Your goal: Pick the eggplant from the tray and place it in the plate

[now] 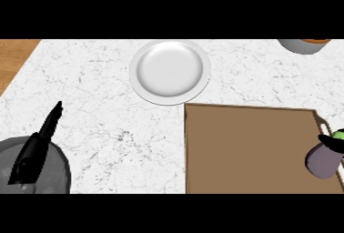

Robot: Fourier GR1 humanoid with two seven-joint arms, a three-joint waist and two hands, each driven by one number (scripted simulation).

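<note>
the left hand point(37, 145) rests at the lower left edge, fingers straight and holding nothing. a white plate point(170, 71) sits on the marble counter point(94, 91) just beyond the brown tray point(249, 150). the eggplant point(325, 158) lies at the tray's right edge; the right hand is at the eggplant's stem end.

The eggplant point(326, 159) and tray point(249, 150) are cut by the right edge; a pot point(304, 44) is clipped at top
</note>
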